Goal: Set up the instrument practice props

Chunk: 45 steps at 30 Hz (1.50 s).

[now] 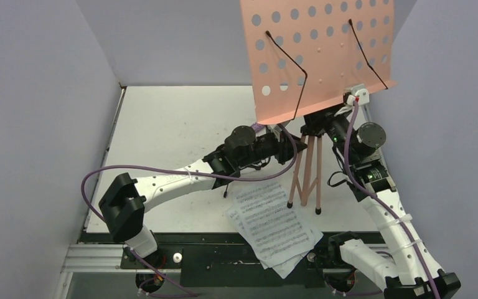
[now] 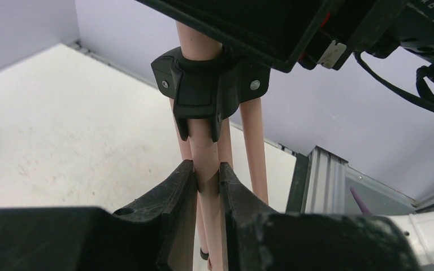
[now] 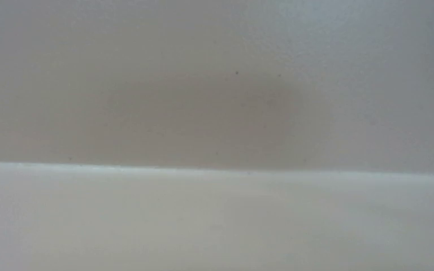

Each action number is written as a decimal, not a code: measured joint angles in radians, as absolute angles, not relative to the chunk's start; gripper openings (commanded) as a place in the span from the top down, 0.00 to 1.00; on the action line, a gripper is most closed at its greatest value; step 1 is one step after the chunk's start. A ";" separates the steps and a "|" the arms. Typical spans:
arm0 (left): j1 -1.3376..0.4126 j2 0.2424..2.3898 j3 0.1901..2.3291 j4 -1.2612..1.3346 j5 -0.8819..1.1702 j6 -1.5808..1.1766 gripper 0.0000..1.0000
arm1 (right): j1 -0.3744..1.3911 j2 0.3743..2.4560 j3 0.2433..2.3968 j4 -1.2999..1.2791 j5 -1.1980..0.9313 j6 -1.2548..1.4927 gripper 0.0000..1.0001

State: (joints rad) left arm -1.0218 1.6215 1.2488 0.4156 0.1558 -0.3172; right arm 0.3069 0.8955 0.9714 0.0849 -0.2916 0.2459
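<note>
The pink perforated music stand is held upright at the right of the table, its desk (image 1: 320,50) high up and its tripod legs (image 1: 305,174) only partly spread. My left gripper (image 2: 207,169) is shut on one of the stand's pink tripod legs (image 2: 206,141), just below the black leg hub (image 2: 209,84). White sheet-music pages (image 1: 274,227) lie fanned out by the near edge, in front of the legs. My right arm (image 1: 367,140) reaches up behind the desk's lower edge, which hides its fingers. The right wrist view shows only bare wall and tabletop.
Grey walls close in the table on the left, back and right. An aluminium rail (image 1: 99,255) runs along the near edge by the arm bases. Purple cables (image 1: 137,168) loop off both arms. The white tabletop (image 1: 174,124) extends left of the stand.
</note>
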 measured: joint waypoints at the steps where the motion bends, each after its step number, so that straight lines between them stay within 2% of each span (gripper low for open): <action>1: -1.022 1.621 1.258 0.422 0.152 -0.303 1.00 | 0.307 0.897 0.984 0.086 -0.291 0.242 0.95; 14: -1.029 1.672 1.307 0.541 0.019 -0.040 1.00 | 0.298 0.982 1.048 0.204 -0.278 0.208 0.95; 24: -1.015 1.744 1.327 0.606 -0.039 0.061 1.00 | 0.289 1.045 1.045 0.255 -0.245 0.170 0.95; 36: -0.975 1.851 1.340 0.693 -0.074 0.162 1.00 | 0.286 1.110 0.873 0.600 -0.229 0.126 0.95; 45: -0.970 1.897 1.339 0.710 -0.110 0.189 1.00 | 0.282 1.134 0.767 0.755 -0.183 0.141 0.95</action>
